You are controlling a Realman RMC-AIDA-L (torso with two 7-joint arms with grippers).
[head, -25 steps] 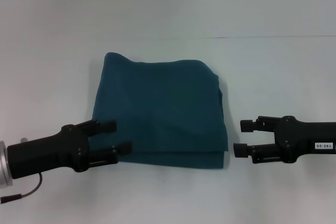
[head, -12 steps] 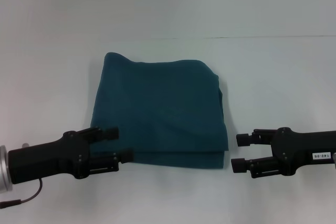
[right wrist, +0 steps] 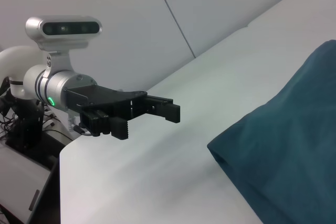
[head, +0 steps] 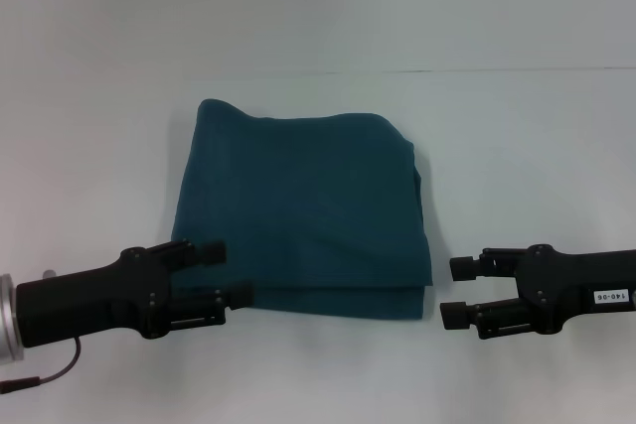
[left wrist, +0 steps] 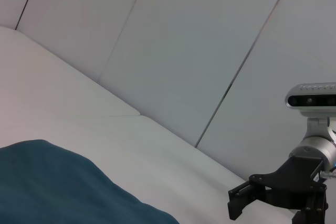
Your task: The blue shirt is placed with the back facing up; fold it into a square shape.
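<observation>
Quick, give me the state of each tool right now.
Left tool: open, holding nothing, at the blue shirt's near left corner.
Right tool: open, holding nothing, just off the shirt's near right corner.

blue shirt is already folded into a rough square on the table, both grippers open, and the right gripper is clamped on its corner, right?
Not quite. In the head view the blue shirt does lie folded in a rough square on the table, and both grippers are open. But the right gripper holds nothing: it sits beside the shirt's near right corner with bare table between them. The left gripper is at the near left corner.
</observation>
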